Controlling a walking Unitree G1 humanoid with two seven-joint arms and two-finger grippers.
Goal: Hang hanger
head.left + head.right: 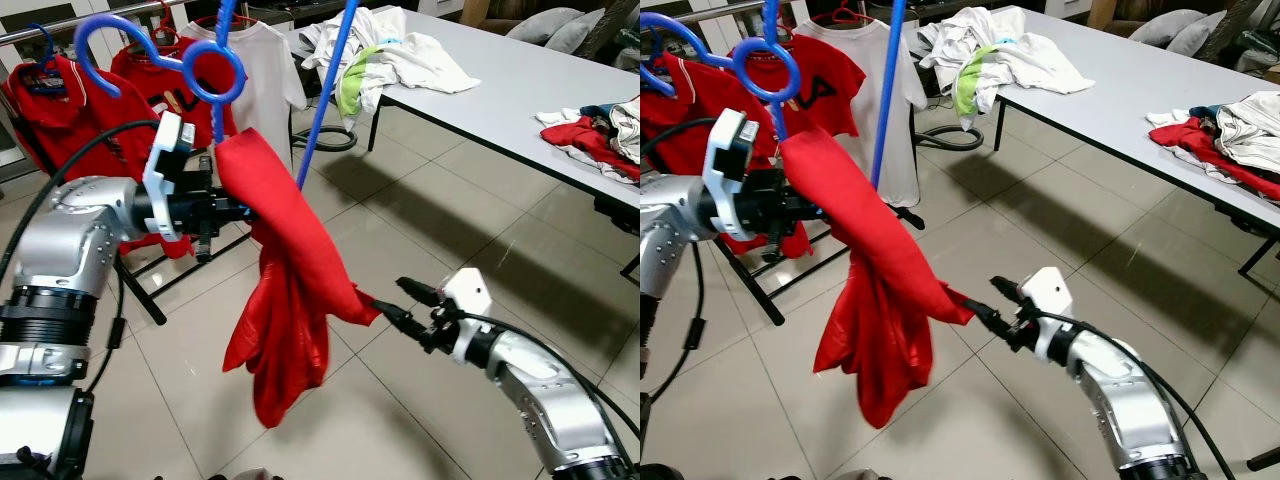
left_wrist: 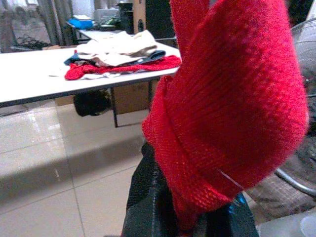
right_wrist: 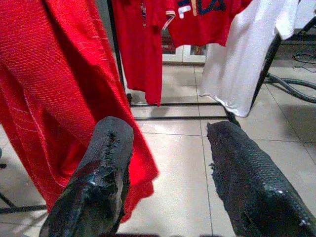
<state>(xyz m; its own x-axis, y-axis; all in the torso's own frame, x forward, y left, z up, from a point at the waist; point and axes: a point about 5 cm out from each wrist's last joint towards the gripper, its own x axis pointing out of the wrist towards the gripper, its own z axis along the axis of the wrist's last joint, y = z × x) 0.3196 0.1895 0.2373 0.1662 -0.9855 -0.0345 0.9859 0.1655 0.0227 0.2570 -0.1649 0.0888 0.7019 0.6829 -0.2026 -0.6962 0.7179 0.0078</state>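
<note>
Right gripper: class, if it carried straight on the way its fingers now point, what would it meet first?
Most likely the red garment: the open right gripper points at its hanging edge, one finger seemingly against the cloth already.

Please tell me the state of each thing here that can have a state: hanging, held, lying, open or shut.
red garment: hanging from blue hanger, held by left gripper
blue hanger: raised, not yet on the rack
left gripper: shut on the garment
right gripper: open, beside the garment's edge
white shirt: hanging on rack
clothes pile: lying on table
</note>
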